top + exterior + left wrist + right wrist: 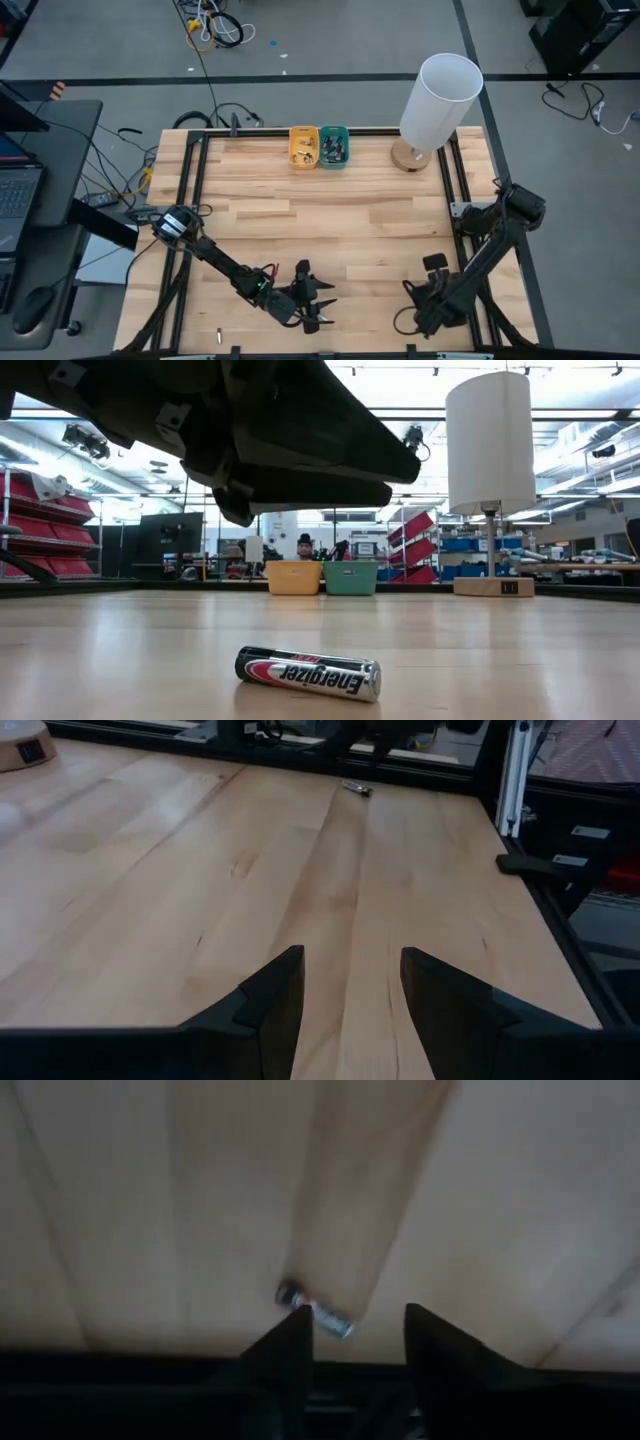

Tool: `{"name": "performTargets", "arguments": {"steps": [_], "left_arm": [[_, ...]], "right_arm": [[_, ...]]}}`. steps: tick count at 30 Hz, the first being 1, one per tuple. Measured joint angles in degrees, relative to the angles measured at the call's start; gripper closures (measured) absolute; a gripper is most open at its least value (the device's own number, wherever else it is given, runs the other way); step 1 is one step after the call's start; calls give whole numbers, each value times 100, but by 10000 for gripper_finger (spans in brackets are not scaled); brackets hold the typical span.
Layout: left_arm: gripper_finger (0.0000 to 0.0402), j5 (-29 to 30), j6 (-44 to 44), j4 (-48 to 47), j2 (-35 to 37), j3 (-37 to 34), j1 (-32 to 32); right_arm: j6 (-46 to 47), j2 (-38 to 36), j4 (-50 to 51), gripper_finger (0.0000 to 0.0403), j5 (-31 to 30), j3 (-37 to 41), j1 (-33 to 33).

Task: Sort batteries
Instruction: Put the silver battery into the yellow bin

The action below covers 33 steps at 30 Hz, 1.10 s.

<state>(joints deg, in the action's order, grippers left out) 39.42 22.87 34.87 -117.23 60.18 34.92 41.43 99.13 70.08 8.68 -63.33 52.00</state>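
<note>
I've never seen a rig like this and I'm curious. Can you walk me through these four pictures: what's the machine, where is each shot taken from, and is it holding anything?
It is a robot with two dark arms working at a wooden table. One picture looks straight down from above, one looks level from the tabletop, and the other two come from cameras on each wrist.

At the far edge stand a yellow tray, a teal tray and a white lamp. Loose batteries lie on the wood; one battery is close to the low camera.

The left gripper is open and empty. The right gripper is open above another battery and holds nothing.
</note>
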Motion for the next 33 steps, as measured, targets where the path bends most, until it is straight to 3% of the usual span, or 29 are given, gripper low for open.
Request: {"name": "performTargets", "arguments": {"steps": [8,14,20,23,28,33], "left_arm": [[218,168,-13,-176,0,0,-1],[218,325,-13,-383,0,0,-12],[218,402,-98,-433,-2,0,-16],[218,448,-141,-977,-2,-6,-16],[218,538,542,-1439,-2,-9,-16],[218,494,383,-1813,86,-9,28]], "right_arm": [[-1081,574,-89,167,471,214,520],[-1467,751,-646,150,250,387,565],[-2253,839,-540,213,220,419,362],[-2524,822,-516,272,202,430,196],[-2394,822,-523,382,223,439,-189],[-2357,818,-519,382,193,393,-405]]}}
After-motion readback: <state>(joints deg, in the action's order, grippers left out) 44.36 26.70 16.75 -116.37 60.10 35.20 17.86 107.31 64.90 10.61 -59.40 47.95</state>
